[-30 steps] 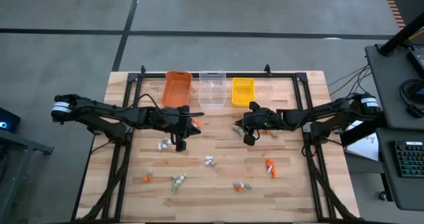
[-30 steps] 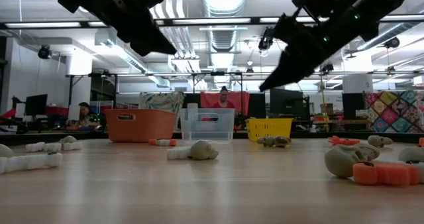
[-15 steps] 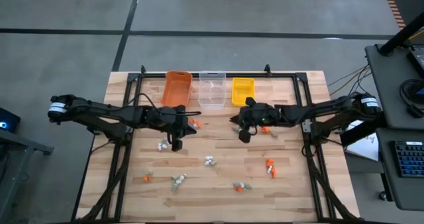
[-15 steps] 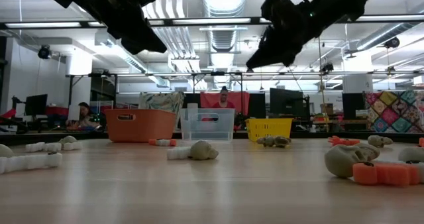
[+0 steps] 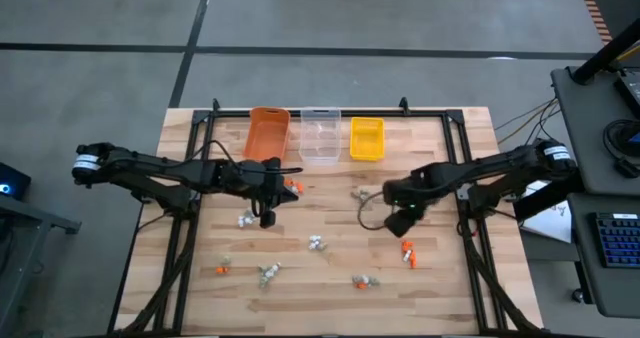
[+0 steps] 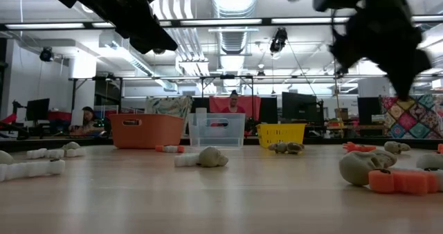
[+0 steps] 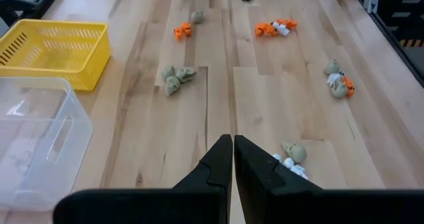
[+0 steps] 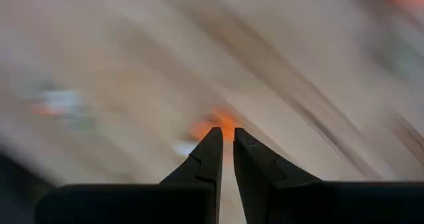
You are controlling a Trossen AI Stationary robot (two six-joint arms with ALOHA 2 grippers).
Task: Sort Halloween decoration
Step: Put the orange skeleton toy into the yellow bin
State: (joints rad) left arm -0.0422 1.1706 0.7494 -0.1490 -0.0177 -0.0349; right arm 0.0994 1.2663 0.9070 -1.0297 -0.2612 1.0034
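**Both grippers above the table, trinkets scattered on the wood**

The left gripper (image 5: 267, 216) hangs over the left-centre of the wooden table (image 5: 440, 288), just in front of the orange bin (image 5: 268, 131). Its fingers (image 7: 218, 159) are pressed together with nothing between them. The right gripper (image 5: 397, 223) is right of centre, above the boards, near a pair of orange trinkets (image 5: 407, 250). Its fingers (image 8: 211, 154) stand almost together, a thin slit between them, and nothing shows in the slit; the right wrist view is too smeared to say more than that an orange blob lies beyond the tips.

The Halloween decoration lies loose on the table: a grey-tan cluster (image 7: 175, 78) near the yellow bin (image 5: 366, 138), a white and grey piece (image 5: 316, 243) at the middle, another (image 5: 245, 219) just beside the left gripper, an orange bit (image 5: 221, 269) and a pale one (image 5: 267, 273) toward the front, and a further cluster (image 5: 363, 281) front of centre. The clear bin (image 5: 320, 133) stands between the orange and yellow ones along the far edge.

In the low view, a grey-tan skull-like trinket (image 6: 211, 157) lies mid-table.
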